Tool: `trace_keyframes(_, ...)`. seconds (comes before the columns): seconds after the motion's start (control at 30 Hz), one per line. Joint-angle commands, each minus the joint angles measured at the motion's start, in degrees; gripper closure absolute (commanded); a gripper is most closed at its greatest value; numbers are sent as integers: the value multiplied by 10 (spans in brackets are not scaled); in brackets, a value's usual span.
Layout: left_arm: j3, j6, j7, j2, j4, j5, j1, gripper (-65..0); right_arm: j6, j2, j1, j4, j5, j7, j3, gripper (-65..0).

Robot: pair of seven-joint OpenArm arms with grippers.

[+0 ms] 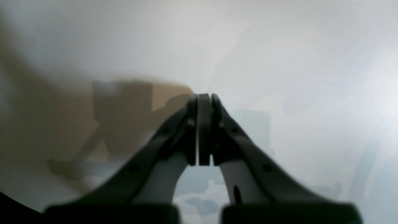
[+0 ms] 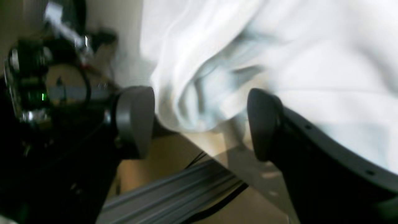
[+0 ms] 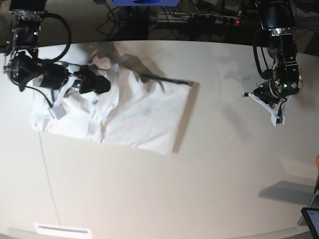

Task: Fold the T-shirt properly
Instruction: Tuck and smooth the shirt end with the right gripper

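Observation:
The white T-shirt (image 3: 144, 114) lies partly folded and wrinkled on the left half of the off-white table (image 3: 174, 199). My right gripper (image 3: 59, 102) is over the left-middle part of the shirt, well above the cloth. In the right wrist view this gripper (image 2: 200, 121) is open, and a bunched fold of the shirt (image 2: 311, 62) shows between its dark fingertips (image 2: 136, 121). My left gripper (image 3: 271, 107) is over bare table at the far right, well away from the shirt. In the blurred left wrist view it (image 1: 203, 99) is shut with nothing seen between the jaws.
Cables and a power strip (image 3: 199, 17) run along the table's back edge. A dark screen corner (image 3: 311, 221) sits at the bottom right. A grey aluminium rail (image 2: 174, 193) and a black arm base (image 2: 31, 93) show past the table's back edge.

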Motion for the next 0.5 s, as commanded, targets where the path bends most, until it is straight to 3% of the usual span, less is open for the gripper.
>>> trace_keyframes(0.0,-4,1,-7,-10,9,2,-6,-17,-1,8,5,11,15,7,-5,-432)
trace_keyframes(0.47,-4,1,-7,-10,9,1,-6,-17,-1,1,-2,30,13,7,-50,-428)
